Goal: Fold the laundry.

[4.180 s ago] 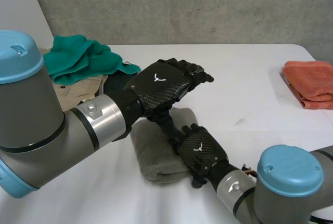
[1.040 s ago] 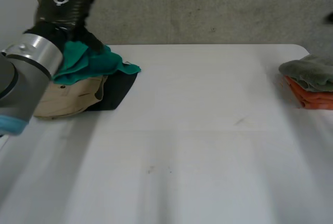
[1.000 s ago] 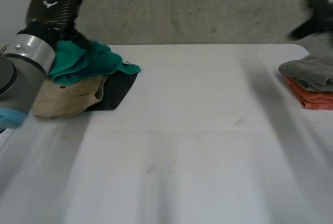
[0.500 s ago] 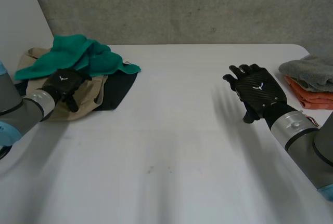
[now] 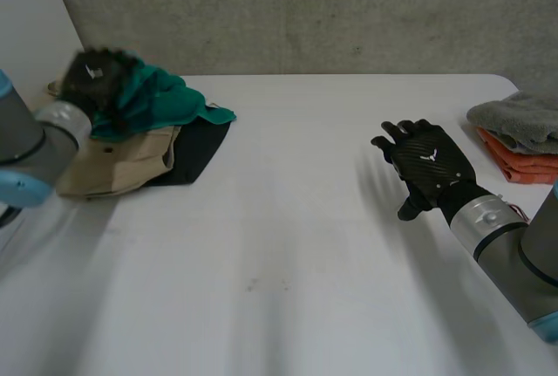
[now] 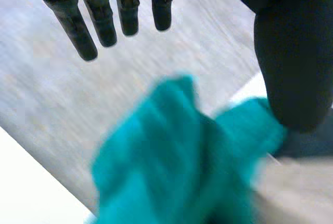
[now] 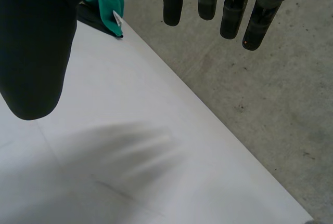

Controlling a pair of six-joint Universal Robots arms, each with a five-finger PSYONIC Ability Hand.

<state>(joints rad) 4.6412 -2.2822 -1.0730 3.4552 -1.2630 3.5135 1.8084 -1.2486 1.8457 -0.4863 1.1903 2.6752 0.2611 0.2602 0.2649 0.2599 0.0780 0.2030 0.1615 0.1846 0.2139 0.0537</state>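
Observation:
A pile of unfolded laundry lies at the table's far left: a teal cloth (image 5: 161,101) on top, a beige garment (image 5: 122,162) and a black one (image 5: 200,149) under it. My left hand (image 5: 94,75) hovers over the teal cloth (image 6: 177,151), fingers straight and thumb apart, holding nothing. At the far right a folded grey towel (image 5: 519,120) rests on a folded orange cloth (image 5: 523,165). My right hand (image 5: 427,162) hangs open above the bare table, left of that stack, with its fingers (image 7: 208,0) spread.
The white table (image 5: 279,245) runs wide between the two piles. A grey concrete wall (image 5: 305,10) stands right behind the table's far edge. A white panel (image 5: 26,27) rises at the far left.
Half a second ago my left hand lay low on the beige garment; it has risen onto the teal cloth. My right hand has barely shifted. The grey towel went from the table's middle onto the orange stack.

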